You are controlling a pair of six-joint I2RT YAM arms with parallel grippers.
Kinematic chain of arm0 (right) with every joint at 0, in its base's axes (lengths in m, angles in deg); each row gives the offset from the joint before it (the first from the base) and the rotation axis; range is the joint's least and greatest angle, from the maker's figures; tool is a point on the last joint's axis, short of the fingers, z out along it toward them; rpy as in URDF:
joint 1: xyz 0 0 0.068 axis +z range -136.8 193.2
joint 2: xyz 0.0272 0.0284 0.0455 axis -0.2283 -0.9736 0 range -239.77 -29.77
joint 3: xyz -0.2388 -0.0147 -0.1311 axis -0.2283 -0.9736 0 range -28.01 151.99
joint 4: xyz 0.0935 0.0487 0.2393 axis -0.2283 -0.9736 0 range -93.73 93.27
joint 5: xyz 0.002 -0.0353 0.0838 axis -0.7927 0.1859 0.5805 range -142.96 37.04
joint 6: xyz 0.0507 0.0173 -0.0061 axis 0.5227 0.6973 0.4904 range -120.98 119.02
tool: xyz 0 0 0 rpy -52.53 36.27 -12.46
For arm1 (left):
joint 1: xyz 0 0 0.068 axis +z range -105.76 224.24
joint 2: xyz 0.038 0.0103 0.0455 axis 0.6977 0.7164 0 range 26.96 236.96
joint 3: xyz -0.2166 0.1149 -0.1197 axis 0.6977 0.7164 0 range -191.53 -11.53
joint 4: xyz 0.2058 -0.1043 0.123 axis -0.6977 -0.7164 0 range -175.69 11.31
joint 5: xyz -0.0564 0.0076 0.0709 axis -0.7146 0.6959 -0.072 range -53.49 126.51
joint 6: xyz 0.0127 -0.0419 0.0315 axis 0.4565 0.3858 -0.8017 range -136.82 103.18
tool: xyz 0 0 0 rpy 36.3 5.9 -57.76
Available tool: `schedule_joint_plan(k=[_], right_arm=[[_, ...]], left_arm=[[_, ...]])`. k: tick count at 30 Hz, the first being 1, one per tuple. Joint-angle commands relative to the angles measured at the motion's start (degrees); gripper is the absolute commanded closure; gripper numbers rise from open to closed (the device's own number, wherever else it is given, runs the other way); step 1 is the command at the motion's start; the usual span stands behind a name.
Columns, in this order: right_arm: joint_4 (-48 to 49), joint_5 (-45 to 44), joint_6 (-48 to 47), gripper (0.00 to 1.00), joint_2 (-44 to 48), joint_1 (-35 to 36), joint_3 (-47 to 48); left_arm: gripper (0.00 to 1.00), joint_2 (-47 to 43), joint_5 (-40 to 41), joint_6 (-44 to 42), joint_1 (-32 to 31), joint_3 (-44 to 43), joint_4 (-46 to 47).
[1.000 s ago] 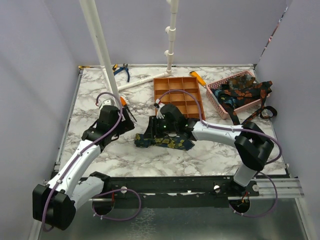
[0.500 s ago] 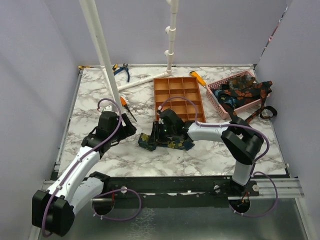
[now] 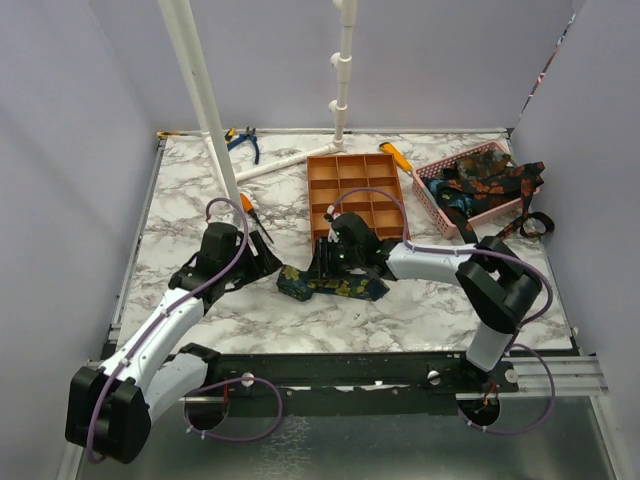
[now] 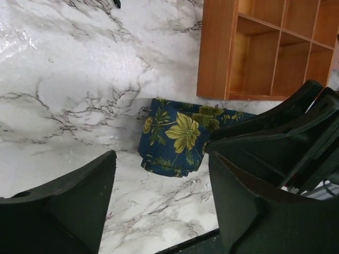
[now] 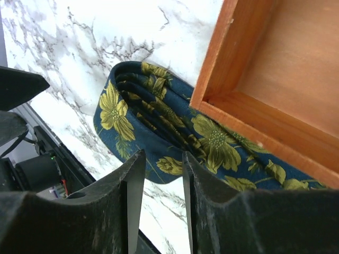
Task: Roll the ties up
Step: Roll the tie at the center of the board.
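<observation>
A navy tie with yellow-gold flowers [image 3: 335, 286] lies partly rolled on the marble table in front of the orange compartment tray [image 3: 358, 190]. Its rolled end shows in the left wrist view [image 4: 177, 135] and in the right wrist view [image 5: 153, 114], with layered folds visible. My left gripper [image 3: 264, 262] is open and empty just left of the roll [image 4: 161, 174]. My right gripper [image 3: 326, 264] hovers over the tie's back edge by the tray [image 5: 162, 156], jaws a narrow gap apart, nothing seen between them. More ties [image 3: 485, 180] fill the pink basket.
The pink basket [image 3: 432, 196] stands at the back right, with tie ends hanging over its right side [image 3: 530, 225]. White pipes [image 3: 205, 100] rise at the back left. Blue pliers [image 3: 243, 141], an orange screwdriver [image 3: 247, 206] and an orange-yellow tool [image 3: 398, 157] lie on the table.
My left gripper has moved right and nearer, closer to the tie's rolled end. The tie's left end has drawn in slightly. My right gripper has shifted a little right over the tie.
</observation>
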Motion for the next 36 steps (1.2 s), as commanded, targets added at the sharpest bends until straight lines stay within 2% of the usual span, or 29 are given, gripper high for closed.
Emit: schedule_joint_plan(k=[1,5,9,12,16,18,25,36], right_arm=[[-7.30,-1.29,-4.87,0.60,5.21,-0.15,2.76],[-11.97,-4.06,-7.62,0.59,5.46,-0.11,7.87],[-15.17,-5.97,-9.81,0.59,1.91,-0.13,14.14],[-21.59,-8.30,-11.38,0.59,-3.59,-0.12,21.53],[-26.10,-9.02,-14.42,0.60,-11.75,-0.11,30.66],[-27.39,-8.69,-15.86,0.61,-14.74,-0.16,33.48],[-31.09,-6.62,-18.59,0.62,-21.19,-0.07,38.15],[-32.66,-6.36,-20.71,0.62,-22.31,0.79,36.43]], left_arm=[[0.35,-6.90,-0.62,4.38,0.21,3.07,0.56],[0.54,-10.83,-0.38,9.72,-0.63,6.17,-1.11],[0.71,-14.44,2.72,13.57,-4.31,8.48,-1.90],[0.83,-13.90,4.75,15.83,-8.49,9.46,-2.32],[0.94,-11.57,10.88,19.17,-17.67,10.54,-2.46],[0.98,-11.21,12.57,20.79,-19.74,11.67,-1.78],[1.00,-8.81,10.87,22.24,-20.34,17.03,5.46],[1.00,2.85,9.63,20.17,-20.57,16.07,17.44]])
